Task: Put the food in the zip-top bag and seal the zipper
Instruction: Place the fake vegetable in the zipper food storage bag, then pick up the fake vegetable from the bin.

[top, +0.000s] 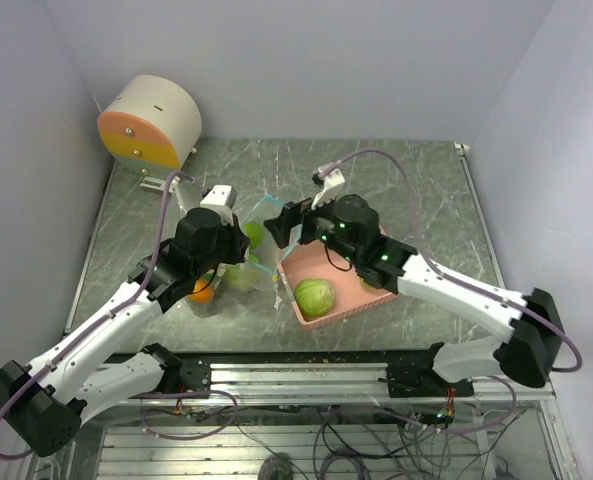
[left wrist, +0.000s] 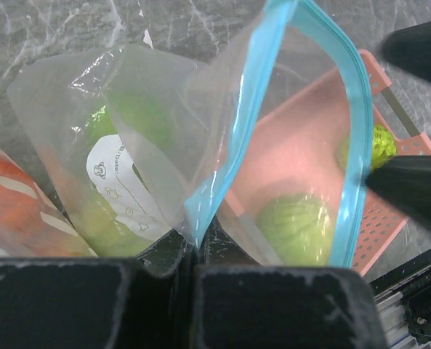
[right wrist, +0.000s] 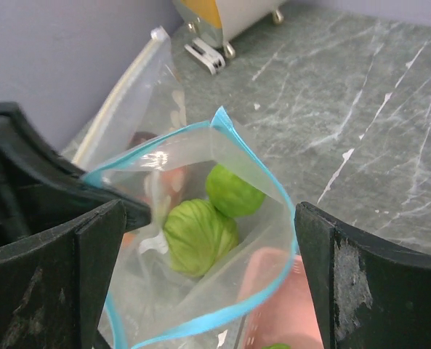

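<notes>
The zip-top bag (top: 254, 250) stands mid-table (top: 426, 190), its mouth gaping toward the right tool (right wrist: 208, 218), whose fingers are spread wide. The left tool (left wrist: 193, 254) pinches the zipper (left wrist: 359, 145) at a corner. A cabbage ball and a round green fruit lie inside. The pink tray (top: 361, 295) crowds the bag's right side, with bare table beyond.
</notes>
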`<state>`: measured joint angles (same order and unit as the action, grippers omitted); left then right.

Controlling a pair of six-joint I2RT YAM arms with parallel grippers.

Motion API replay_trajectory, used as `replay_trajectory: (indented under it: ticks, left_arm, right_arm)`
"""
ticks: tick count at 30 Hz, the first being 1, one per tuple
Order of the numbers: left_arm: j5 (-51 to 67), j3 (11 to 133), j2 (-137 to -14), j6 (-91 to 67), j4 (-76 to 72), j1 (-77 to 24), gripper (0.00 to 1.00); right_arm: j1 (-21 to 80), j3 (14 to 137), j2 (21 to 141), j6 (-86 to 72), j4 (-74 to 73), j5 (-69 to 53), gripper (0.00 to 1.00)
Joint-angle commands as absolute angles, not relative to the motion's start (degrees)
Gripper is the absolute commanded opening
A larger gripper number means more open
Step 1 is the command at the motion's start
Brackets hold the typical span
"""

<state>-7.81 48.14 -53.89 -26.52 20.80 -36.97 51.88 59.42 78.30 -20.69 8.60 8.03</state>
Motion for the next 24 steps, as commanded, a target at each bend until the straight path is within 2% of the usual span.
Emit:
replay_trajectory:
  ticks: [1, 6, 10, 15, 24]
  left_arm:
    - [-7.0, 48.5, -55.1, -26.3, 17.8, -37.2, 0.07]
    - [-6.9, 48.4, -56.3, -26.2, 17.1, -37.2, 0.07]
    - [-7.7, 48.5, -55.3, -26.1, 17.2, -37.2, 0.07]
    - [-8.8, 49.2, -53.9, -25.7, 18.5, -37.2, 0.07]
    - [-8.3, 48.3, -53.9, -25.8, 18.6, -37.2, 0.07]
  right_arm:
    - [52.4, 58.2, 68.5, -20.9, 5.5, 12.2, 1.00]
    - [52.4, 53.2, 58.6, -23.3, -2.9, 20.6, 1.00]
    - [52.4, 51.4, 58.1, -26.3, -14.3, 24.5, 1.00]
    - [52.4, 46.6, 61.4, -28.6, -17.3, 18.0, 1.00]
    - [52.1, 45.2, 72.0, -29.5, -15.9, 9.4, 1.00]
